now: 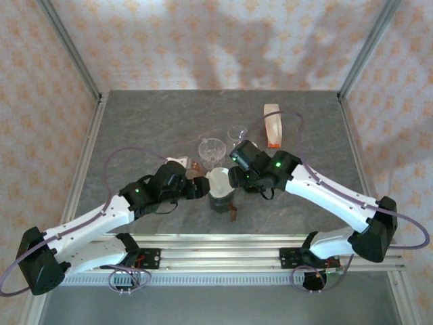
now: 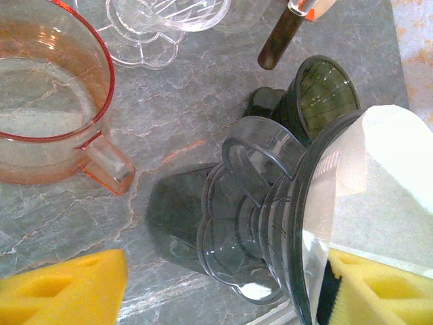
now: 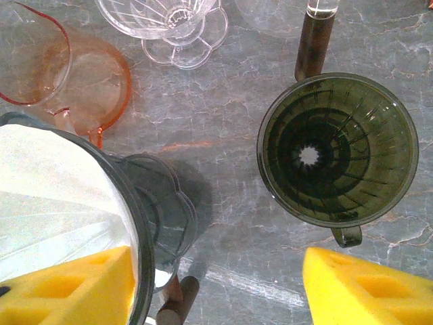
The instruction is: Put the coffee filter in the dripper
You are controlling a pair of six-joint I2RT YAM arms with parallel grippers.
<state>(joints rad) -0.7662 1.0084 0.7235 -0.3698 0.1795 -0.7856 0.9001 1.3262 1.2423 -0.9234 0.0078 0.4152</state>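
On the grey marbled table (image 1: 135, 135), we see the white paper coffee filter (image 1: 218, 179) lying inside the smoky grey transparent plastic dripper (image 1: 222, 202), at the near middle of the tabletop where the two arms meet. The left gripper (image 1: 199, 188) comes at the dripper from the left with its jaws spread wide and nothing clamped. In its wrist view one yellow foam pad (image 2: 379, 294) sits just past the dripper's rim, beside the paper, while the other hangs well clear over bare stone. The right gripper (image 1: 233, 177) reaches in from the other side, its jaws likewise wide apart and clasping nothing. One of its yellow pads (image 3: 74, 291) overlaps the filter at the dripper's mouth, though we cannot tell whether it touches the paper. The other pad hovers near a dark green translucent cone dripper (image 3: 338, 149), which stands upright just beside the grey one. Behind them are an orange-pink transparent jug with a handle (image 2: 47, 95) and a clear ribbed glass dripper (image 3: 172, 24). A white and orange packet (image 1: 272, 125) lies toward the far right of the table.
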